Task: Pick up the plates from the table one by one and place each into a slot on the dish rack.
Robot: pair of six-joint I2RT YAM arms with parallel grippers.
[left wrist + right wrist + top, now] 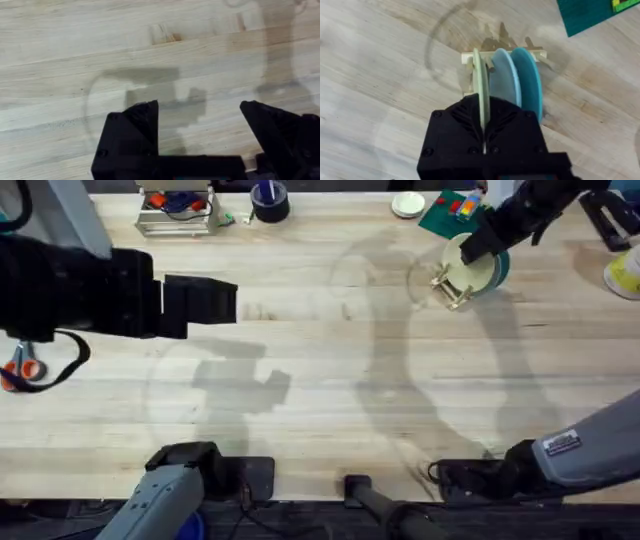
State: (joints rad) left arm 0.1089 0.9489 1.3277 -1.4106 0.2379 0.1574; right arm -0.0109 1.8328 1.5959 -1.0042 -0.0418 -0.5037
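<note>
Near edge, overhead: both arm bases, L at lower left, R at lower right.

L gripper (200,135) hovering over bare light maple butcher-block table (320,400), black fingers spread wide, nothing between them, just its shadow on the wood.

Mid table: bare planks, no plates lying flat.

Far right: small light-wood dish rack w/ upright dowel pegs (470,57), three plates standing on edge in neighbouring slots. Pale cream-yellow round plastic plate (477,75) nearest R gripper's side, light blue round plastic plate (504,75) in the middle, teal round plastic plate (529,80) beyond. R gripper (483,127) closed on cream plate's upper rim, pinching it edge-on, plate upright betw. pegs.

Handling, est.: plates thin, stiff, light, prob. slick plastic; rim pinch at top edge the only sensible hold once vertical. Rack small and likely light too, could shift if plate dragged sideways on release.

Farther back: dark green flat mat w/ coloured blocks (445,215), small white round dish (408,204), dark tape roll (270,200), wire-framed metal tray (178,210).
</note>
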